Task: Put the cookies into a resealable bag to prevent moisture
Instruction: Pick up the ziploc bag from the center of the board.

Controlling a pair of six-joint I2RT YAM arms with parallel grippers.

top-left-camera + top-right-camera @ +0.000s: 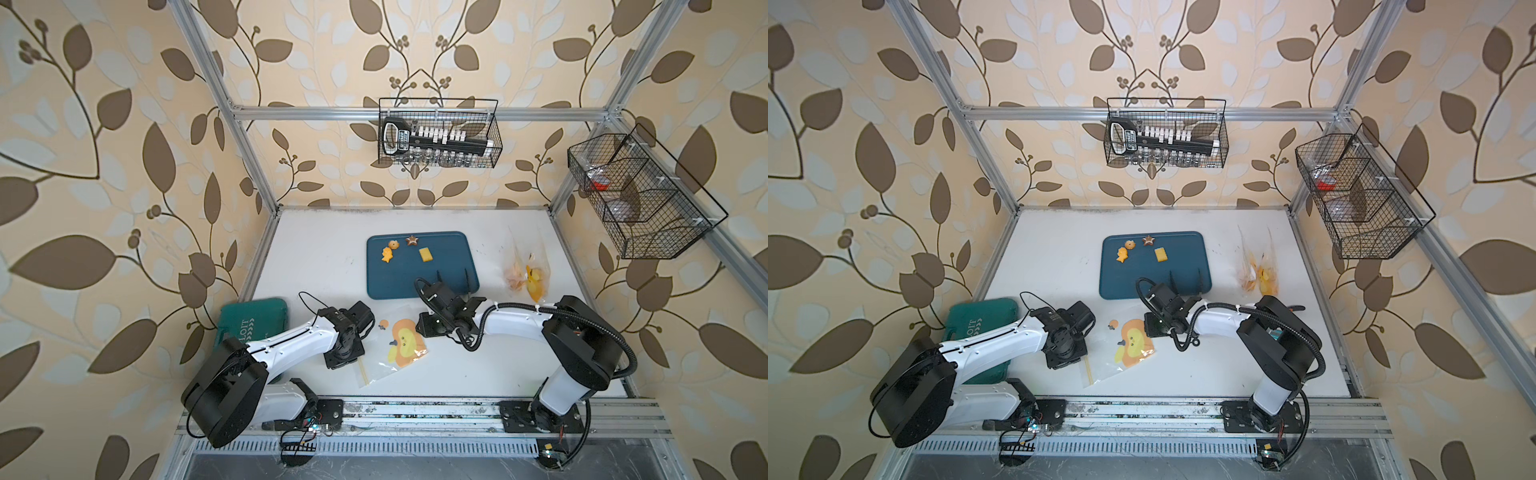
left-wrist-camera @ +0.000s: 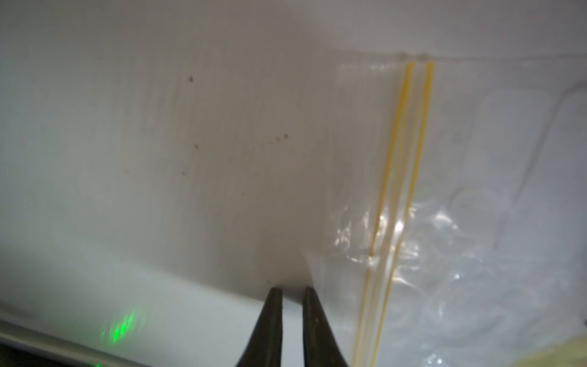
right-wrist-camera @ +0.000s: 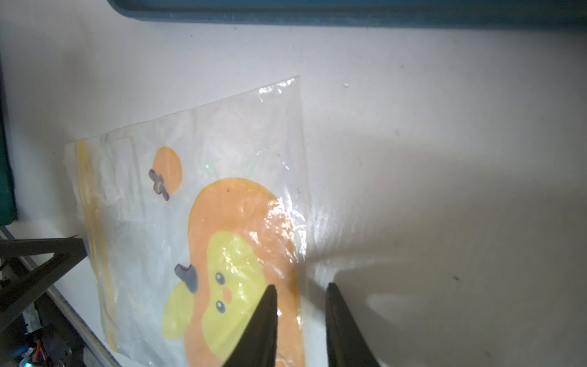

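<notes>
White worktop (image 1: pixel 324 257), leaf-print walls around. Your left hand (image 2: pixel 293 289) had its fingers nearly together, with a slim strip of worktop showing between them. It sat just beside the zip end of the clear bag (image 3: pixel 222 178), one finger at the film's edge; couldn't tell if it was touching. Your right hand (image 3: pixel 300 286) was released, fingers apart, straddling the bag's edge opposite the zip: one finger over the orange-yellow cartoon print (image 3: pixel 241 254), the other over bare worktop. The bag lay flat between your two arms, toward the front. The cookies (image 1: pixel 387 254) were on the blue tray (image 1: pixel 444 266) behind the bag. There were four (fish, flower, star, square), apart from each other in the tray's far half. Right of the tray, a second clear bag (image 1: pixel 524 274) showed orange-yellow shapes; print or biscuit, couldn't tell. Green case (image 1: pixel 249 322) sat under your left arm. Two wire baskets (image 1: pixel 438 133) hung on the frame.
</notes>
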